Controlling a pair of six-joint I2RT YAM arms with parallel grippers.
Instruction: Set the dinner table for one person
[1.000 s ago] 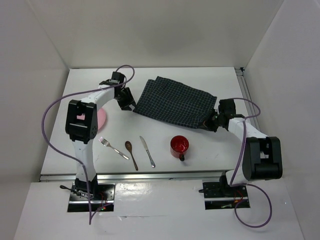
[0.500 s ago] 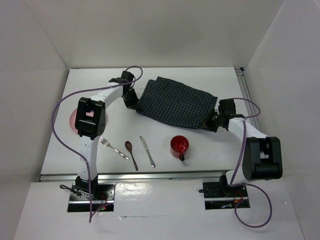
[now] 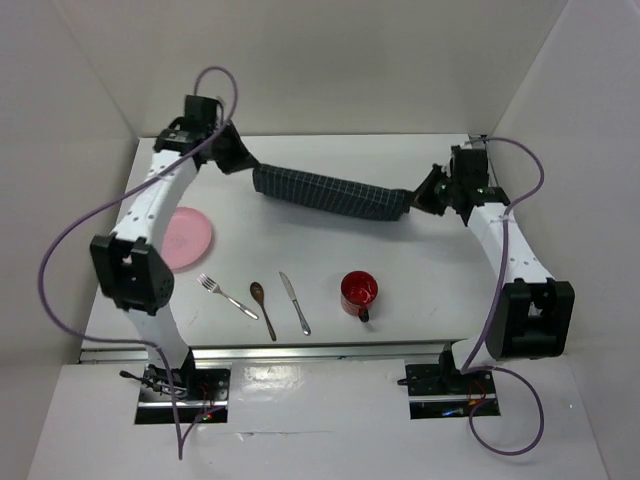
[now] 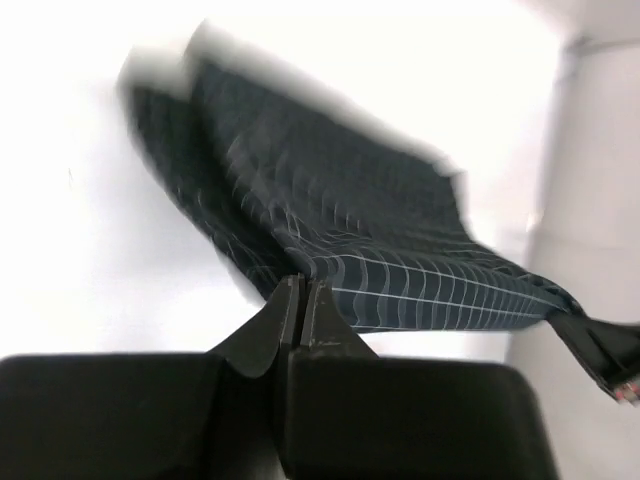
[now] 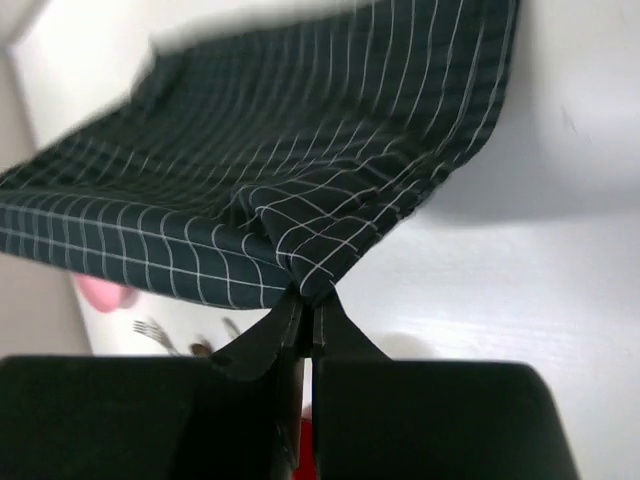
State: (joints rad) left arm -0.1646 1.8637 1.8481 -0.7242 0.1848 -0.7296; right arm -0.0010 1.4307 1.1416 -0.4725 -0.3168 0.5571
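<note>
The left gripper [image 4: 302, 290] and right gripper [image 5: 305, 305] each pinch one end of the cloth [image 3: 330, 192], holding it stretched above the far dinner table [image 3: 430, 270], probably to spread it.

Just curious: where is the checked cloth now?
Top view: the checked cloth hangs stretched between the left gripper and right gripper, beyond the red mug.
</note>
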